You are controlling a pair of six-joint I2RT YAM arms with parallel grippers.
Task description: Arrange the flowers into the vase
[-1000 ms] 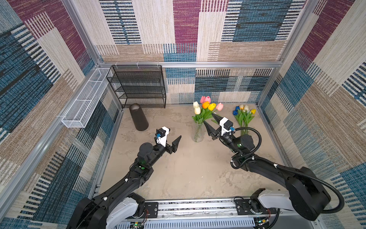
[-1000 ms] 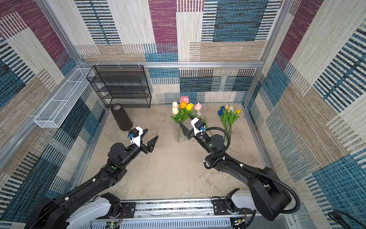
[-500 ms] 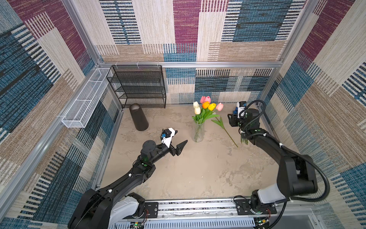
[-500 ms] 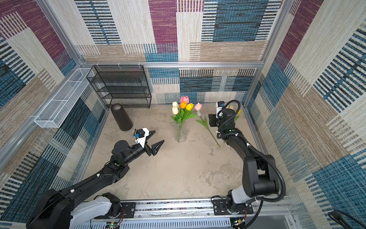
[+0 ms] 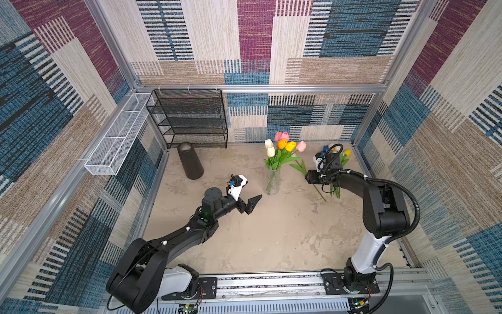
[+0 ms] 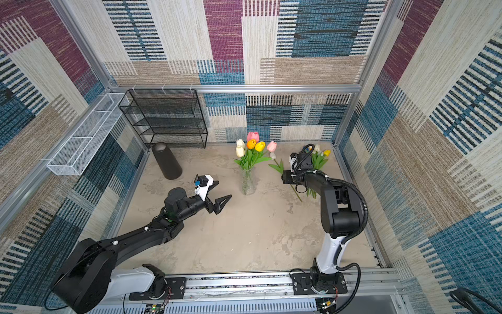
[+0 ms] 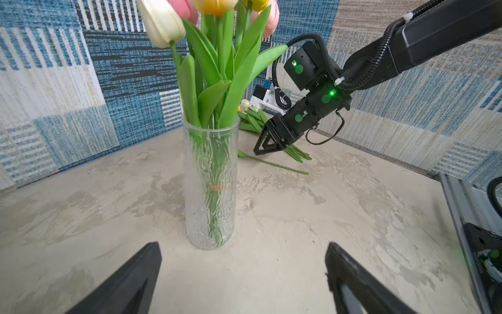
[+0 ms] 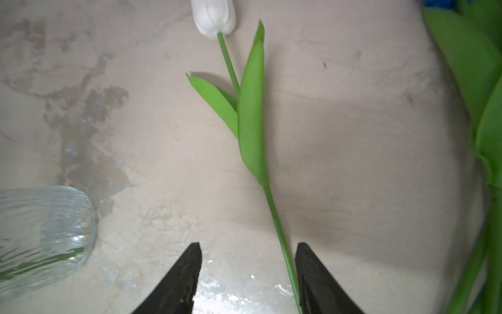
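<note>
A clear glass vase (image 5: 272, 180) (image 6: 247, 180) (image 7: 210, 190) (image 8: 40, 233) stands mid-table and holds several flowers (image 5: 282, 144) (image 6: 252, 144) with white, pink, orange and yellow heads. One white tulip (image 8: 252, 108) (image 6: 272, 155) lies flat on the table to the right of the vase. More flowers (image 5: 345, 156) (image 6: 319, 157) lie in a pile at the back right. My right gripper (image 8: 249, 246) (image 5: 308, 176) (image 7: 260, 148) is open low over the lying tulip, whose stem runs between the fingers close to one of them. My left gripper (image 7: 243, 250) (image 5: 251, 194) is wide open and empty, facing the vase from its left.
A black cylinder (image 5: 190, 160) stands at the back left, in front of a black wire shelf (image 5: 190, 119). A white wire basket (image 5: 116, 136) hangs on the left wall. The arms' mounting rail (image 5: 271, 282) runs along the front edge.
My right gripper went from beside the vase to the pile at the back, then came down over the lying tulip's stem. My left gripper moved closer to the vase and opened wider.
</note>
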